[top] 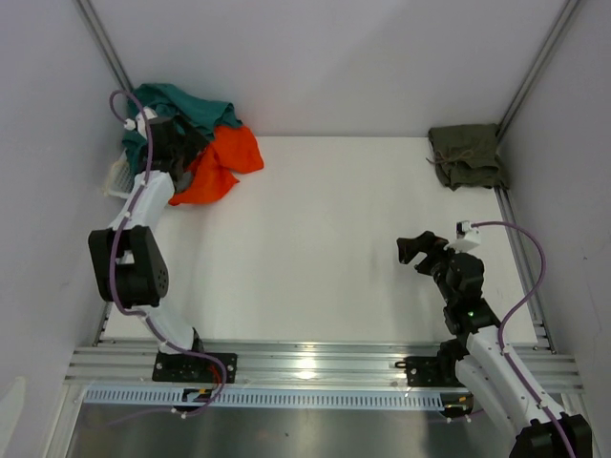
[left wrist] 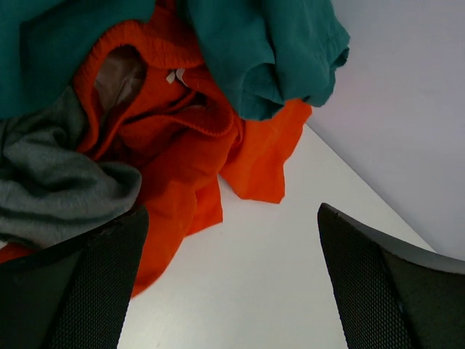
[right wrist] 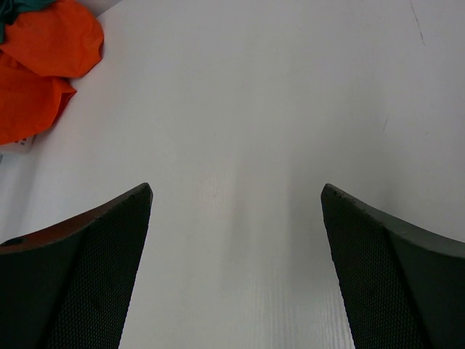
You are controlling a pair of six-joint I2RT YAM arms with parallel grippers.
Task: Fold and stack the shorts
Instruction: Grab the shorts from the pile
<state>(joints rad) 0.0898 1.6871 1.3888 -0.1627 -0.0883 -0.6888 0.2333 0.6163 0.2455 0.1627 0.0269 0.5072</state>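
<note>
The teal-green shorts lie crumpled in the far left corner, on top of an orange garment and a grey cloth. My left gripper hovers over this pile, open and empty. In the left wrist view the teal shorts fill the top, with the orange garment and the grey cloth below them; bare table shows between the gripper's fingers. The olive-green shorts lie folded at the far right. My right gripper is open and empty over the table.
White walls close in the table on the left, back and right. A white ribbed object sits against the left wall beside the pile. An aluminium rail runs along the near edge. The orange garment shows in the right wrist view.
</note>
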